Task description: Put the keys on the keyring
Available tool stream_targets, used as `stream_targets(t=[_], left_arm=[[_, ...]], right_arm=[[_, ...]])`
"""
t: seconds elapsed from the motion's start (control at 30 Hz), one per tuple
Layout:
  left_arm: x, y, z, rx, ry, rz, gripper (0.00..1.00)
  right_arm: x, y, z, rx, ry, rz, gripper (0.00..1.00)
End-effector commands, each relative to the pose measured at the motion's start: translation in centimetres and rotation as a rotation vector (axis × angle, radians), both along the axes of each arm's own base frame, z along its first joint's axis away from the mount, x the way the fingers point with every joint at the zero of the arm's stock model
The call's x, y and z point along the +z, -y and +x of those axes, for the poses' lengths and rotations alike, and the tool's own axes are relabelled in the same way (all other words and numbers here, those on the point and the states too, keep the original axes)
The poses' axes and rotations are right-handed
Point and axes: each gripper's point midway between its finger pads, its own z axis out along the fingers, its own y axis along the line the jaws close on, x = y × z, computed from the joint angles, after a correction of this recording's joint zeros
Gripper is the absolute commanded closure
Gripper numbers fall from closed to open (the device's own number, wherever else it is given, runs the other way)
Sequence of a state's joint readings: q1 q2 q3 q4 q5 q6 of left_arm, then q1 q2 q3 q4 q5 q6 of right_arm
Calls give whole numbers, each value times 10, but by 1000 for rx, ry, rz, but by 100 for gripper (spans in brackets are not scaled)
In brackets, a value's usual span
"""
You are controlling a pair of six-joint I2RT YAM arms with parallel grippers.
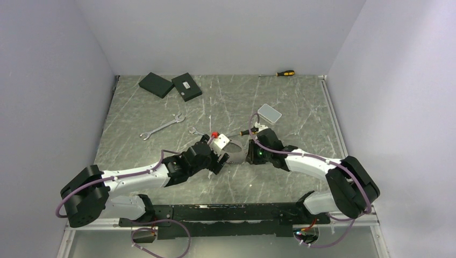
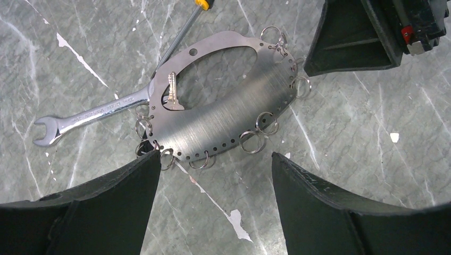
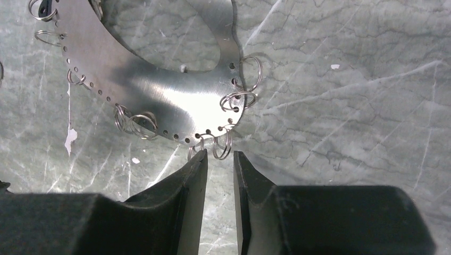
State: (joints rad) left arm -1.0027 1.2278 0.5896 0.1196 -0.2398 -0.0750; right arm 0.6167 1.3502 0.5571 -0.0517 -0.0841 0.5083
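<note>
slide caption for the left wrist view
Open left gripper over a ring-edged metal plate with a small key; spanner at its edge.

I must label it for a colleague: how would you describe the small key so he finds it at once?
On the grey table, find the oval metal plate edged with small wire rings. The key lies at the inner edge of its hole, on the side nearest the spanner. It is the only toothed thing there.

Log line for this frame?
left gripper open above metal plate | right gripper narrowly open, empty, at plate rim | key at plate cutout
</note>
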Motion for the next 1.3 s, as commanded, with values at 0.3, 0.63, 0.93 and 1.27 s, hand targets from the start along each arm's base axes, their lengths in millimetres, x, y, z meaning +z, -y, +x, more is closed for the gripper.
stream_targets(t=[0.3,0.63,0.93,1.27], left_arm=[[16,9,2,6,13,-80,20],[17,8,1,7,16,-80,20],[17,8,0,6,19,-81,20],[17,8,0,3,22,-83,20]], right_arm=[[6,-10,3,-47,-1,93,68],[-3,-8,6,-60,-5,68,82],[-8,-3,3,-67,-17,44,81],[-11,-5,2,-59,-27,53,79]])
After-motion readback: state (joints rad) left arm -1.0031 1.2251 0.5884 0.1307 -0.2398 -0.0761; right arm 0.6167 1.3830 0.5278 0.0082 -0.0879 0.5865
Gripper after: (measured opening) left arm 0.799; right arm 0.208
